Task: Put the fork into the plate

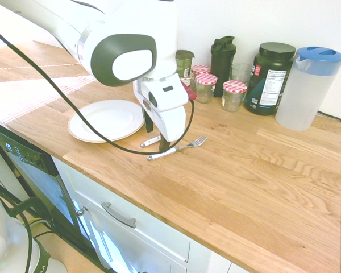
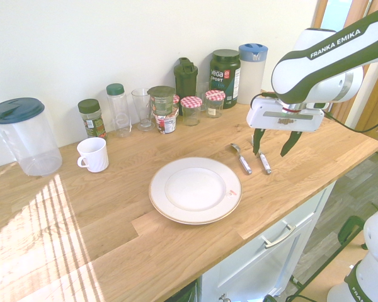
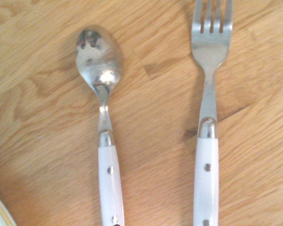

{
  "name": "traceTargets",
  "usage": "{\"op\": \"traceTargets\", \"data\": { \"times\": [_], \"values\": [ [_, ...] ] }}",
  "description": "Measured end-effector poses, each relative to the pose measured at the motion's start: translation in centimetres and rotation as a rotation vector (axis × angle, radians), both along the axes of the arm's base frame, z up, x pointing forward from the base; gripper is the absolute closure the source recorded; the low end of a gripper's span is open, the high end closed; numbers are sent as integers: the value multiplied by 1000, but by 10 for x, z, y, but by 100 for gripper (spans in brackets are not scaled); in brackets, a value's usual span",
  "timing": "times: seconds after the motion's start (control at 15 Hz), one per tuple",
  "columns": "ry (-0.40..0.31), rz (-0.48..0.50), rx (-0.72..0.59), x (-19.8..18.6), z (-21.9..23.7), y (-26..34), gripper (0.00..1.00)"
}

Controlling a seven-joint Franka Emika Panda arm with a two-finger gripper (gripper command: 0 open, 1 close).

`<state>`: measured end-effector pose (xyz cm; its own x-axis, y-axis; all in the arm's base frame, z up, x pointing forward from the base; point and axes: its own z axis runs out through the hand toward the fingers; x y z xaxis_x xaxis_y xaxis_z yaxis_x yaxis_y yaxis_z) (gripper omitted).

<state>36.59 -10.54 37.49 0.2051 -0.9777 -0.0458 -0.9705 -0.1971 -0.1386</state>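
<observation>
White with a cream rim, the plate (image 2: 196,190) lies flat on the wooden counter (image 2: 120,245); all places taken from it, sides as in the second exterior view.

Fork (image 3: 211,54): off the plate, on the wood to its right and a little behind. White handle, silver tines; handle end toward the viewer, tines away. Spoon (image 3: 100,61) lies beside it, between plate and fork, bowl facing up, handle also white. The two do not touch.

Gripper (image 2: 271,153): right of the plate, above the cutlery. Fingers spread apart, pointing down, nothing between them; released. Fork not grasped.

Left of the plate and behind: white mug (image 2: 96,156), then a clear container with a dark blue lid (image 2: 26,138) farther left. Behind the plate: green-lidded spice jar (image 2: 92,119), two jars with red checked lids (image 2: 191,111), dark shaker bottle (image 2: 186,85). Behind and right: dark Vega tub (image 2: 225,78), blue-lidded pitcher (image 2: 252,72).
</observation>
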Motion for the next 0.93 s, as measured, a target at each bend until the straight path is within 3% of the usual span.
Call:
{"op": "traceTargets", "data": {
  "times": [0.6,0.67,0.93],
  "values": [
    [78,-15,8,27,-28,-20,0],
    [85,-15,7,28,-30,-20,100],
    [89,-19,7,32,-37,-23,100]
  ]
}}
